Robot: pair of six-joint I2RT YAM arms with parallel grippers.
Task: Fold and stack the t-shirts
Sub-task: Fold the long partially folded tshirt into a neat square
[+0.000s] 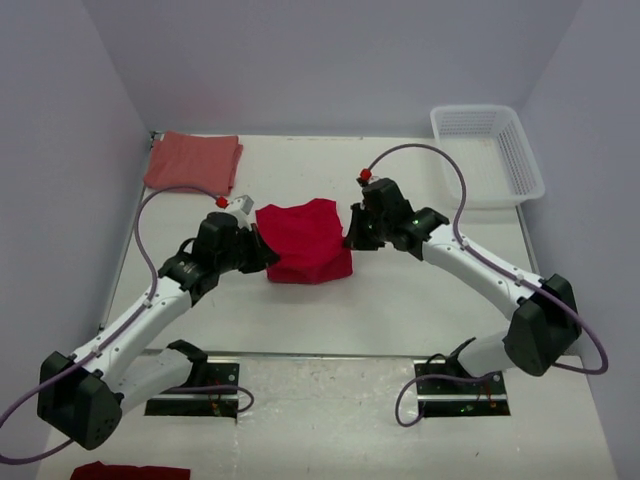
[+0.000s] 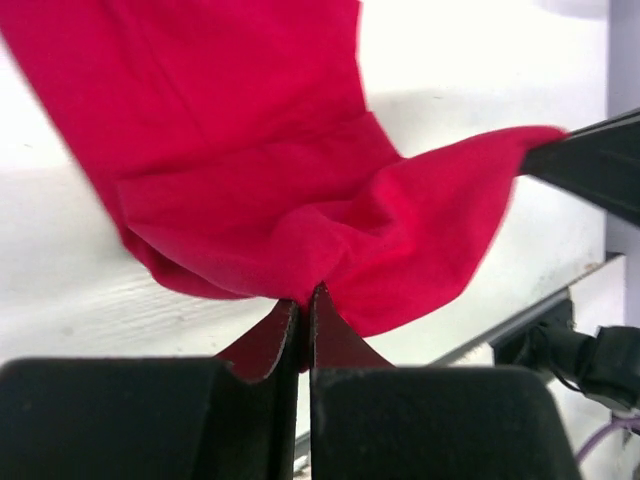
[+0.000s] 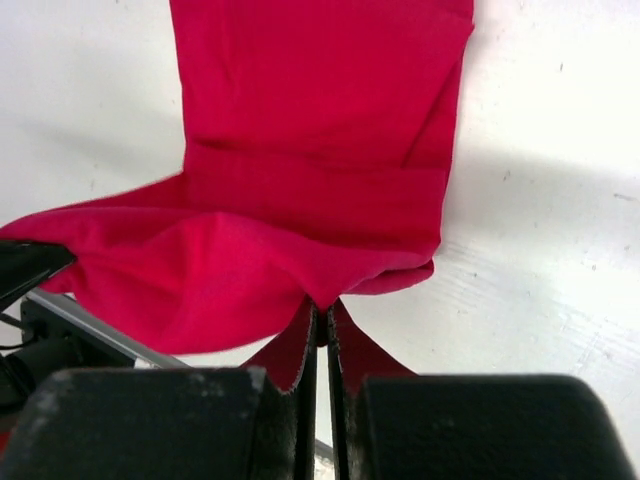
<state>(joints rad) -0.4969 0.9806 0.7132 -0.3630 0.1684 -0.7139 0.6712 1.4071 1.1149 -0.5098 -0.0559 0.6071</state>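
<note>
Bright red t-shirt (image 1: 303, 243): I saw it bunched at the middle of the frame over the table (image 1: 400, 310), partly folded and spanning the gap between my two tools.
Left tool (image 2: 303, 300): it was clenched on the shirt's left edge, with a pinch of cloth caught between the closed fingers.
Right tool (image 3: 322, 318): it was clamped on the shirt's right edge, and the fabric fanned away from its tips.
Salmon t-shirt (image 1: 193, 162): it lay folded flat in the upper left of the frame, well apart from both tools.
Basket (image 1: 476, 120): it stood at the upper right, apart from both shirts.
</note>
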